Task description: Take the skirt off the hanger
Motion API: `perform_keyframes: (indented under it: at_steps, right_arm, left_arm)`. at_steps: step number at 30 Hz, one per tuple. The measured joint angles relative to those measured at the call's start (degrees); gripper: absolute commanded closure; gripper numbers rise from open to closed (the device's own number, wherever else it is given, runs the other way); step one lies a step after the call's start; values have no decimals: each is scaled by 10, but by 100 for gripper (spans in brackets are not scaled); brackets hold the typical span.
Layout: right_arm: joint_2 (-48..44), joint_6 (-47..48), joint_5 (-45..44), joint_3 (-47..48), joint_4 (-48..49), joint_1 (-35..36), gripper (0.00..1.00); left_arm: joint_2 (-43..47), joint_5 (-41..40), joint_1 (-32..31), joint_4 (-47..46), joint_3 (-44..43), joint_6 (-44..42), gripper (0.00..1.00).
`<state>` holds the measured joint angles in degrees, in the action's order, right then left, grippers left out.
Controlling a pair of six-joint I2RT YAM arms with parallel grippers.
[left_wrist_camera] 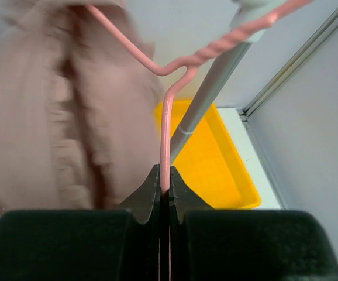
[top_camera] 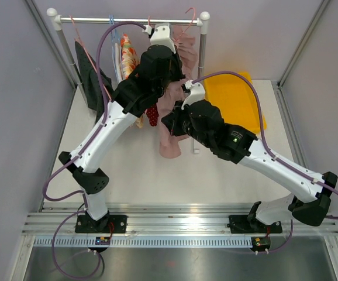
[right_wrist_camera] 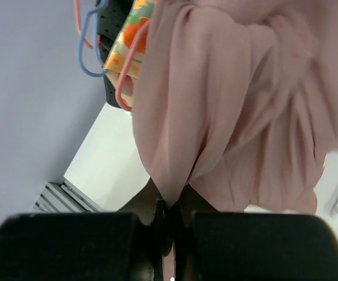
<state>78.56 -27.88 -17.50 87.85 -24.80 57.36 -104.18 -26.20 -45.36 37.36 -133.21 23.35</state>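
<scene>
Pale lilac-grey walls enclose a white rectangular table (top_camera: 216,175). A white-posted garment rack with a metal rail (top_camera: 99,20) stands along its far edge.

Left gripper (left_wrist_camera: 164,175): black fingers (left_wrist_camera: 147,199) pressed together on the thin pink wire hanger (left_wrist_camera: 165,134). They pinch the straight wire below its twisted neck, which rises toward the right end of the rail.

Right gripper (right_wrist_camera: 168,206): fingers closed on a fold partway down the dusty-pink gathered fabric skirt (right_wrist_camera: 233,105), with the cloth drawn to a point between them.

The skirt hangs beneath the hanger's shoulder wire, near the middle of the table's far edge and between the two wrists in the top view. Whether its hem touches the table cannot be told.

Yellow shallow plastic tray (top_camera: 233,99): on the table toward the far right corner, beside the rack's right post.

Floral orange-and-green garment (top_camera: 128,55) and black garment (top_camera: 90,76): hung on the left part of the rail, toward the far left corner.
</scene>
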Motion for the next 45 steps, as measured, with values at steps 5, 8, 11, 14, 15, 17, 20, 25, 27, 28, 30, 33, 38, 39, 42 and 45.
perform_keyframes:
  at_steps: [5, 8, 11, 14, 15, 17, 20, 25, 27, 28, 30, 33, 38, 39, 42, 45]
  right_arm:
    - [-18, -10, -25, -41, 16, 4, 100]
    - [-46, -18, -48, -66, 27, 26, 100]
    - [-82, -38, -106, -95, 40, 78, 100]
    - [-112, -67, -167, -122, 39, 142, 100]
    - [-123, -81, -182, -135, 21, 184, 100]
    - [-132, -105, -217, -152, -12, 257, 100]
    - [-117, -148, -273, -154, -67, 339, 100]
    - [-67, -196, -355, -140, -120, 386, 100]
    - [-53, -208, -374, -136, -129, 390, 100]
    - [-49, -213, -383, -135, -134, 391, 100]
    - [-48, -219, -406, -134, -147, 393, 100]
    - [-50, -205, -420, -134, -155, 384, 100]
    - [-74, -126, -367, -140, -133, 283, 100]
    - [-84, -103, -354, -144, -121, 251, 100]
    - [-95, -56, -334, -147, -96, 179, 100]
    - [-88, -14, -315, -147, -73, 129, 100]
  left_arm:
    - [2, -2, 0, 5, 13, 3, 100]
    - [5, -2, -8, 12, 14, 2, 100]
    - [10, 2, -20, 38, 14, 4, 100]
    - [15, 9, -25, 64, 14, 10, 100]
    - [14, 7, -16, 54, 14, 8, 100]
    - [14, 7, 9, 55, 12, 7, 100]
    - [10, 4, 45, 53, 4, 4, 100]
    - [6, 8, 66, 68, -14, 4, 100]
    - [6, 18, 66, 72, -16, 5, 100]
    - [6, 28, 66, 73, -16, 7, 100]
    - [6, 63, 68, 87, -18, 11, 100]
    - [15, 113, 61, 123, -16, 24, 100]
    - [140, 134, 9, 128, 150, 54, 100]
    - [178, 136, -5, 128, 198, 66, 100]
    - [289, 153, -38, 119, 310, 99, 100]
    - [353, 160, -61, 132, 336, 126, 100]
